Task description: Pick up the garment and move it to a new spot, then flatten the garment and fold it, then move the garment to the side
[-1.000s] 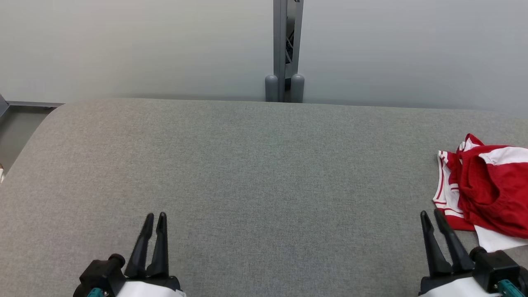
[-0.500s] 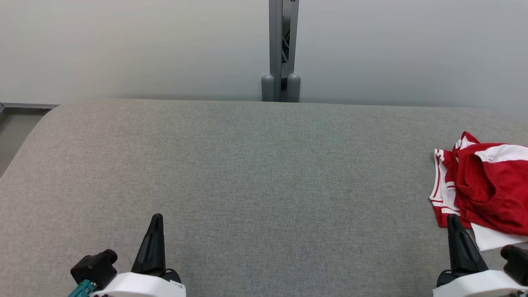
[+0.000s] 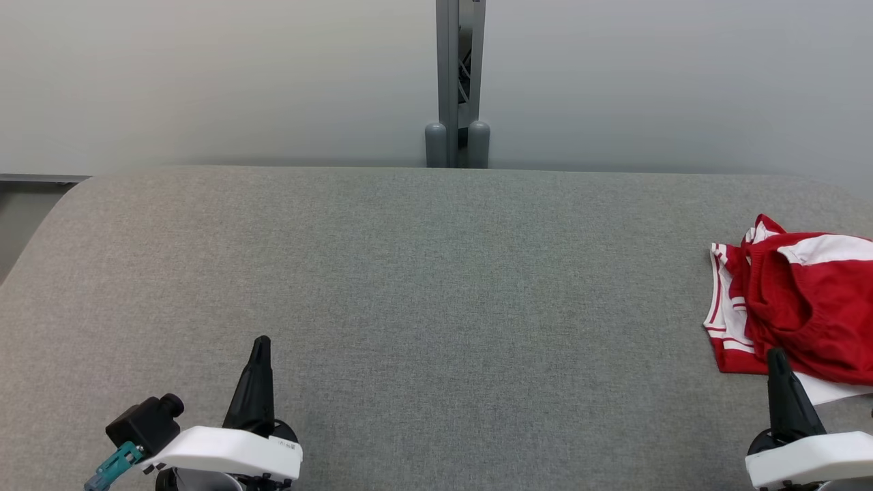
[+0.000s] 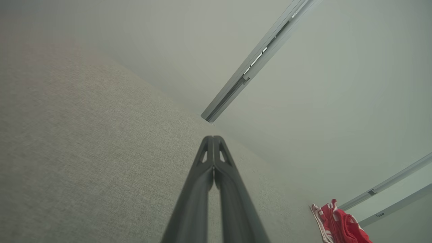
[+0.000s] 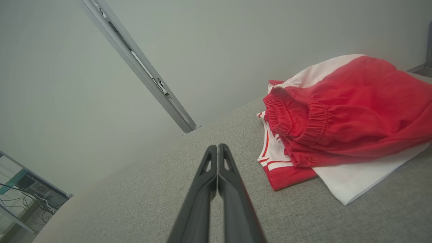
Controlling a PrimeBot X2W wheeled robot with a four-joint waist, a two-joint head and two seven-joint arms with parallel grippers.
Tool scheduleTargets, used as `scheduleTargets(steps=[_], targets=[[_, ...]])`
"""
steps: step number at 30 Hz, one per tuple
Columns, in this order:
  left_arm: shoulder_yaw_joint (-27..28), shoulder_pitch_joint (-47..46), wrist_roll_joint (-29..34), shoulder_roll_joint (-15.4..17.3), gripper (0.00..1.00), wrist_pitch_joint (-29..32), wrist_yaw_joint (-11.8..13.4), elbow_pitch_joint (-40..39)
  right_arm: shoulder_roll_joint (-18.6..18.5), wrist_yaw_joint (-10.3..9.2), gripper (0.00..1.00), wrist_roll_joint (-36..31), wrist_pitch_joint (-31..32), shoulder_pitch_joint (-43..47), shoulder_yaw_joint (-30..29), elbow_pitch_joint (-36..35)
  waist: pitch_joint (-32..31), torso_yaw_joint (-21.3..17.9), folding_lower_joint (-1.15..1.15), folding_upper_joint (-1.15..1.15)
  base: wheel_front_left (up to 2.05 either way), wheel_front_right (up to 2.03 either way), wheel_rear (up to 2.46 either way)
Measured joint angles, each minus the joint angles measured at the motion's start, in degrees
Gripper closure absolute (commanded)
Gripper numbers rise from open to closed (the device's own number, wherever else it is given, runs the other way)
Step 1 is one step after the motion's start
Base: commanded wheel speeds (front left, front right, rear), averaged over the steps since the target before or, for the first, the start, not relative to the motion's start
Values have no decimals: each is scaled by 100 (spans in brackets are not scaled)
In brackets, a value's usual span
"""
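A crumpled red and white garment (image 3: 798,314) lies in a heap at the right edge of the grey fabric table (image 3: 436,286). The right wrist view shows it (image 5: 337,118) close up, with a red elastic waistband and white panels. My right gripper (image 3: 775,354) is shut and empty, its tip just in front of the garment's near edge; its fingers (image 5: 217,150) meet at the tips. At the lower left, far from the garment, my left gripper (image 3: 261,342) is also shut and empty, its tips pressed together (image 4: 213,139). The garment (image 4: 341,226) appears small and distant in the left wrist view.
A grey metal post (image 3: 455,82) stands behind the table's far edge against a pale wall. The table's left end curves down towards a floor strip (image 3: 27,204). A wide stretch of bare grey fabric lies between the two grippers.
Both grippers have gone from open to shut with nothing in them. Both have turned on their wrists, and the head camera has shifted slightly.
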Motion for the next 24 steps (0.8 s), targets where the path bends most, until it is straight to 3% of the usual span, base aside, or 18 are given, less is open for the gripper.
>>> scheduleTargets(steps=[24], targets=[[-71, -499, -1751, 7, 100, 300, -166, 333, -13, -1, 100, 1974, 670, -233, -532, 124, 12, -126, 0, 0, 0, 0, 0]])
